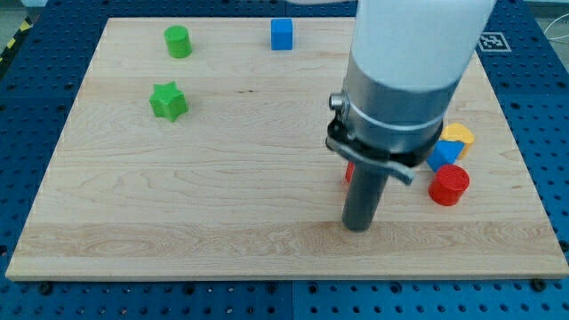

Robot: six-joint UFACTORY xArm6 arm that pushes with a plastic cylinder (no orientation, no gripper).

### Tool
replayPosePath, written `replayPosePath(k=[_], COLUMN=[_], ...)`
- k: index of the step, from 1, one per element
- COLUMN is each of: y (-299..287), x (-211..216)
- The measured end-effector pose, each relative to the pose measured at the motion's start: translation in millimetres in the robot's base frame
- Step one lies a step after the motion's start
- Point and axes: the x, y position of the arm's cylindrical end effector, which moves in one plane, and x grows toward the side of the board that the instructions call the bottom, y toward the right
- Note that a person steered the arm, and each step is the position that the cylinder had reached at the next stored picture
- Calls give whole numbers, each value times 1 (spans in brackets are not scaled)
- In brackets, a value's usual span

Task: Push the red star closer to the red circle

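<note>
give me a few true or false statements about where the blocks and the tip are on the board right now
1. The green star lies below the green cylinder in the view. True.
2. The blue cube sits at the view's bottom edge. False: it is near the view's top edge.
3. My tip is to the view's left of the red circle. True.
4. The red star is in plain, full view. False: the rod hides most of it.
5. The yellow block lies beside the green star. False: it is at the view's right, above the red circle.
</note>
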Motion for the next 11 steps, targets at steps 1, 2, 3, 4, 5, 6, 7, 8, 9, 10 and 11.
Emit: replayPosePath(k=[1,2,3,4,5,6,7,8,9,10,11], y=[-17,-35,-49,-44,-5,-1,-1,-15,-19,-19,16], x=[24,11,-16,-27,-36,-46,-48,-49,-61,-79,-71])
